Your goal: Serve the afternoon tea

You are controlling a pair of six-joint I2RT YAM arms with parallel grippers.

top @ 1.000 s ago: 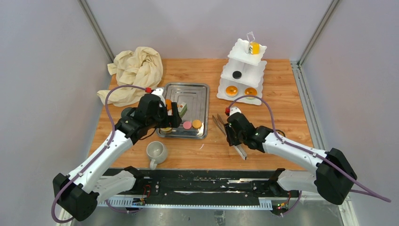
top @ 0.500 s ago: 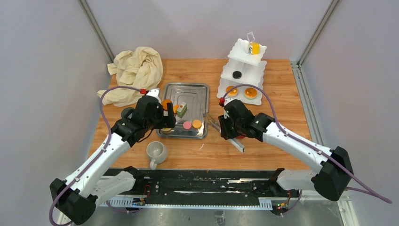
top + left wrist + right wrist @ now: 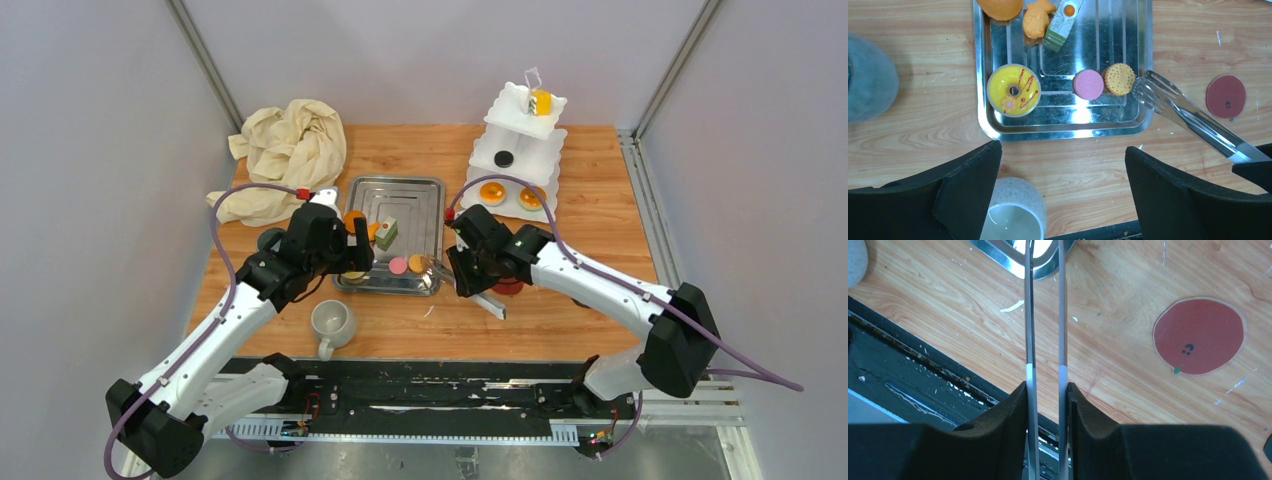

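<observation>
The steel tray (image 3: 425, 205) holds a pink cake (image 3: 1088, 84), an orange biscuit tart (image 3: 1119, 79), a yellow doughnut (image 3: 1013, 90), a green-layered cake (image 3: 1062, 25) and orange pieces. My left gripper (image 3: 352, 262) hangs open and empty above the tray's near left edge, also in the left wrist view (image 3: 1063, 152). My right gripper (image 3: 472, 282) is shut on steel tongs (image 3: 1029, 315), whose tips (image 3: 1153, 90) lie at the tray's near right corner beside the orange tart. The white stand (image 3: 515, 150) carries orange cakes and a black one. The off-white mug (image 3: 333, 322) stands near the front; the grey mug (image 3: 868, 77) is left of the tray.
A crumpled cream cloth (image 3: 290, 150) lies at the back left. A red apple sticker (image 3: 1198, 336) is on the wood right of the tongs. The black rail (image 3: 420, 385) runs along the table's near edge.
My right arm has moved slightly left, bringing the tongs from just right of the tray to its near right corner. My left arm shifted slightly and then held still.
</observation>
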